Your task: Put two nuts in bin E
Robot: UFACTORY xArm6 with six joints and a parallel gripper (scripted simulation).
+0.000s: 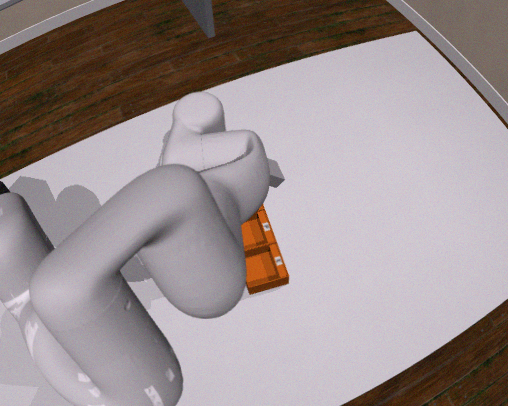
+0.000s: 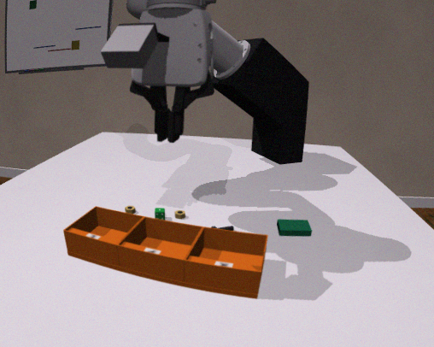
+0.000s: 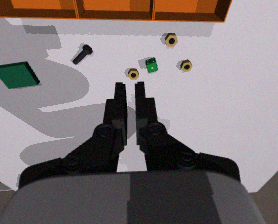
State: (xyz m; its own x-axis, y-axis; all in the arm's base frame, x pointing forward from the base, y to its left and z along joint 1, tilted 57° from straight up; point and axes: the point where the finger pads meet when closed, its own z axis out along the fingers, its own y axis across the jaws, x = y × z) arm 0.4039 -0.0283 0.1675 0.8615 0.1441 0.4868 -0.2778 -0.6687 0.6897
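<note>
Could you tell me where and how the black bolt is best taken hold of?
I would grip the bolt around the middle of its shank, coming from above with one finger on each long side. It lies flat on the table, long and thin, with a wider head at one end, so a pinch across its length should sit best. The orange bins stand beyond the head, so coming straight down looks safest.
</note>
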